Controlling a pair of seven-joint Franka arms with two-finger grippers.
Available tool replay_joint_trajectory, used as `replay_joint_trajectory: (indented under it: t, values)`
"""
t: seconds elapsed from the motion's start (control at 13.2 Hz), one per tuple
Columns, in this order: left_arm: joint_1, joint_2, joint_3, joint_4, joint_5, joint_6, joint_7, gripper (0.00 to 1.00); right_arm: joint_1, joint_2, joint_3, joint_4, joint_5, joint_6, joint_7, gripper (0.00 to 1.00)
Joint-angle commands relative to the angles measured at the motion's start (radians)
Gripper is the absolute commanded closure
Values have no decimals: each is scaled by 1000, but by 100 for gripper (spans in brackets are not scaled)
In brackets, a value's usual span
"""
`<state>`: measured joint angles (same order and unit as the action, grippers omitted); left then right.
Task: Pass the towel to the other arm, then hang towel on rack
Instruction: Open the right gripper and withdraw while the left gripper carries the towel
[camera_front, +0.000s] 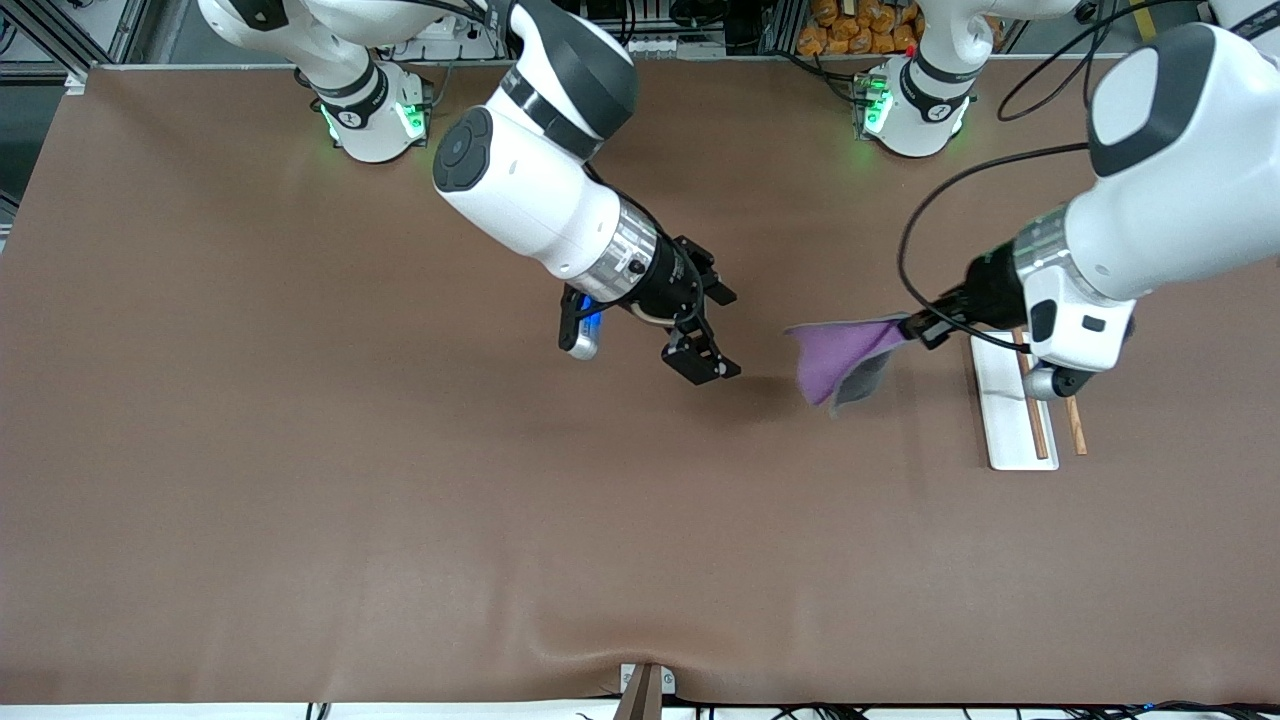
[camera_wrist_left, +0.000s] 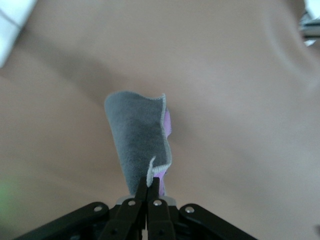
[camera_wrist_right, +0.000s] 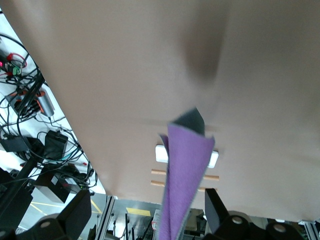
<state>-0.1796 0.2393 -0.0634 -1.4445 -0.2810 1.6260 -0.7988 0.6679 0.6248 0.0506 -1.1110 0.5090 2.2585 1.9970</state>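
Wide brown table (camera_front: 300, 480) under two white Franka arms, bases along one long edge; cables, power bricks and orange packets crowded past that edge.

Purple towel (camera_front: 840, 355) with grey reverse, hanging in the air over bare table between the two grippers, pinched at one corner. Left gripper (camera_front: 915, 328) clenched tight on that corner, held over the table just beside the rack, the cloth drooping from it toward the right arm. In the left wrist view, fingers (camera_wrist_left: 150, 200) pressed together on the grey edging of the towel (camera_wrist_left: 137, 140).

Right gripper (camera_front: 712, 325) released, jaws spread wide, hovering over the middle of the table well apart from the towel, gripping nothing. In the right wrist view the towel (camera_wrist_right: 186, 175) seen between its spread fingers but farther off, with the rack (camera_wrist_right: 160, 172) past it.

Rack (camera_front: 1010, 405), white plate with two wooden rods, at the left arm's end of the table, partly under the left wrist, bare of cloth.

Judged progress: handover apparently done, towel with the left arm alone. Left to do: carrying over the rods and draping.

No readable brand, label or writing anywhere.
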Motion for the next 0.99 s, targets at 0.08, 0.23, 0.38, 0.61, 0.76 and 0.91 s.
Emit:
replay_joint_trajectory:
  t: [0.08,0.23,0.38,0.61,0.76,0.91]
  values:
    - [57,12,-6,-29,62,-44,179,100,-73,-19,11,10,-6,-124,-162,0]
    - [86,26,-6,-56,75,-44,217,100,-102,-26,9,10,-7,-186,-231,0]
    - [120,51,-6,-60,89,-44,260,100,-131,-39,9,10,-9,-242,-291,0]
    - [170,72,-6,-65,106,-46,341,100,-180,-49,11,10,-9,-331,-398,0]
    - [206,72,-6,-80,121,-46,406,100,-227,-62,11,10,-4,-410,-498,0]
    - [251,72,-6,-85,132,-58,485,100,-249,-79,8,10,-14,-485,-595,0]
